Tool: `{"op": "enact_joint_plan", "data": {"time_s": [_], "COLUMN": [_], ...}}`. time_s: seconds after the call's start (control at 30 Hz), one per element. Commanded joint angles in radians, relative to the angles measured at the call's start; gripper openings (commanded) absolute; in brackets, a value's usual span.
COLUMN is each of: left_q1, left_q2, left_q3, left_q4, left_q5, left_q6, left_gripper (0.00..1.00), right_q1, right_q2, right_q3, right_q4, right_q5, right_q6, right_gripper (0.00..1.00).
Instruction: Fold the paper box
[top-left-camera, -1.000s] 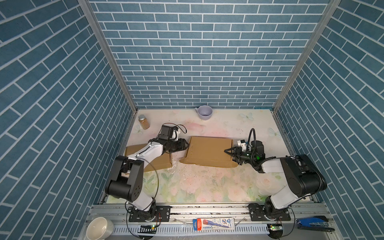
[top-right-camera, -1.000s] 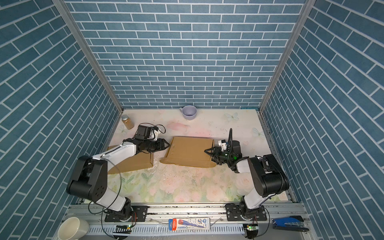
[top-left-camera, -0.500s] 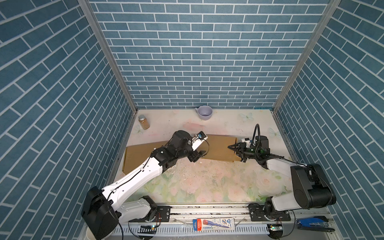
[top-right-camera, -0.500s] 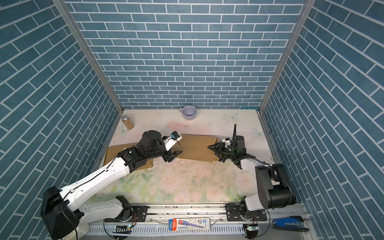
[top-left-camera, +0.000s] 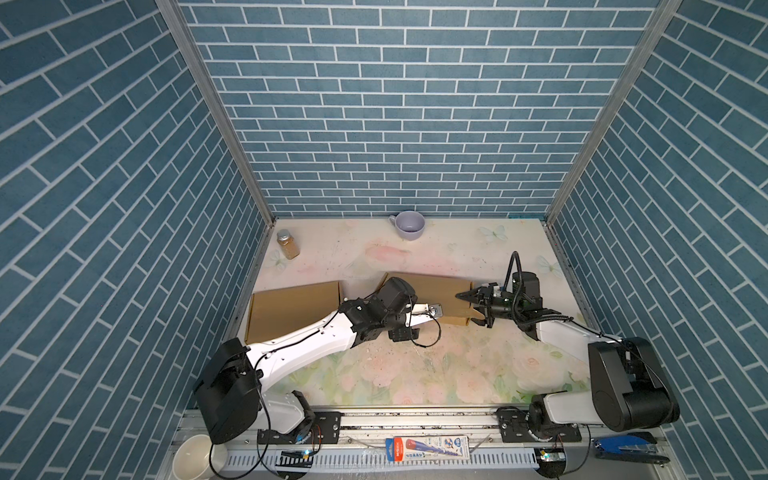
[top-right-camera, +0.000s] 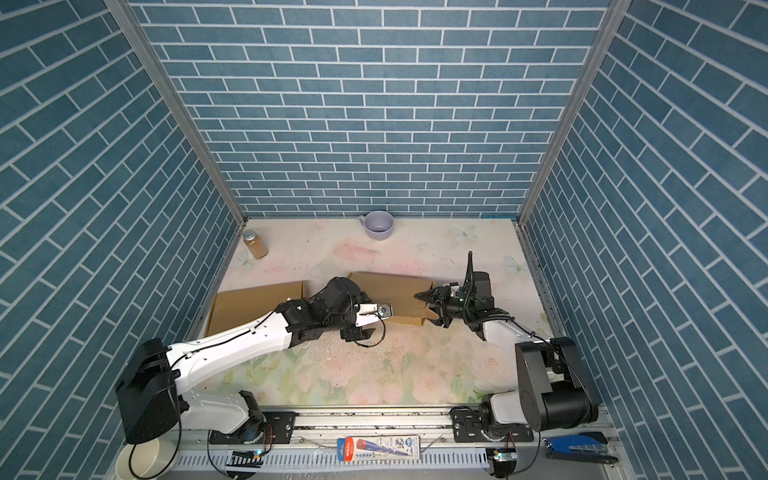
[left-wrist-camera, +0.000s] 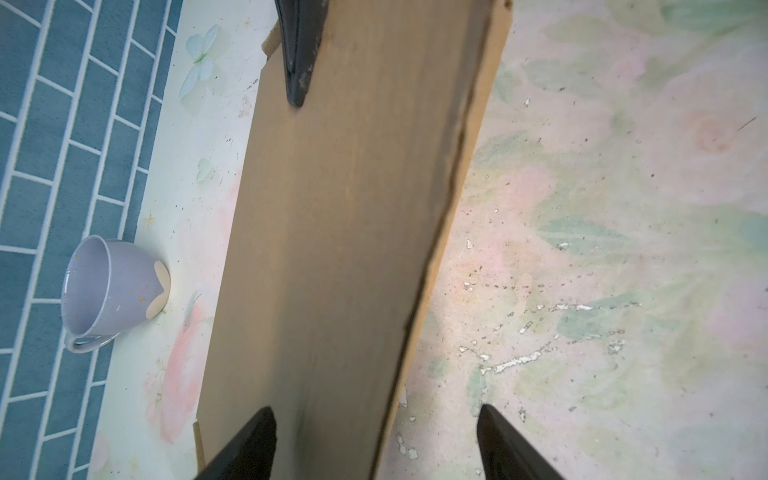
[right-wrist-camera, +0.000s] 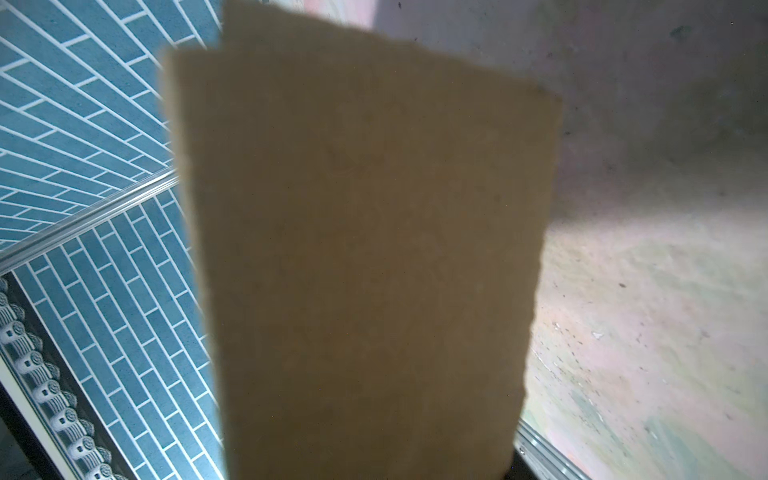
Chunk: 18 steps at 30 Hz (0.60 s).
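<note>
Box (left-wrist-camera: 345, 249) edge btwn wide L jaws

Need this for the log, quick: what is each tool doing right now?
Left tool: open, astride the box edge, holding nothing.
Right tool: closed on the box's end, as far as shows.

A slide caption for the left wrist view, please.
Open left tool over paper box edge; lilac cup by wall.
</note>
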<state>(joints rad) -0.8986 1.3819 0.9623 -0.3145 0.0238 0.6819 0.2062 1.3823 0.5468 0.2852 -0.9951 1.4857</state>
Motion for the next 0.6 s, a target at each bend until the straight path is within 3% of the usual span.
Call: {"op": "enact_joint_plan", "data": {"time_s": [0.0,0.17,0.37,0.5,0.57], "left_q1": [-0.015,-0.029,-0.037,-0.039,-0.038], "left_q2": [0.004,-0.015,-0.03,-0.033,-0.038], "left_q3": [-0.025,-0.128,-0.21,-0.228,-0.232], "left_q4": [0.081,0.296,0.456,0.505,0.519], "left_q5": [-0.113,-0.256,-0.32,-0.342,-0.349], "left_q6": [0.074,0.179,0.257,0.299,0.311], "left_gripper": [0.77,0.76,0.73,0.65,0.62], "right_q1": [-0.002,-0.001,0.0,0.001,0.001], "right_q2": [-0.017,-0.024,-0.025,-0.026,-0.029], "right_q3": [-0.033,-0.047,-0.07,-0.078,-0.078], "right_q4": [0.102,0.126,0.164,0.177,0.18], "right_q5": [-0.053,-0.094,-0.119,-0.129,-0.131], "right_q6": [0.14,0.192,0.243,0.258,0.26], "right_gripper": [0.36,0.36,0.35,0.36,0.41]}}
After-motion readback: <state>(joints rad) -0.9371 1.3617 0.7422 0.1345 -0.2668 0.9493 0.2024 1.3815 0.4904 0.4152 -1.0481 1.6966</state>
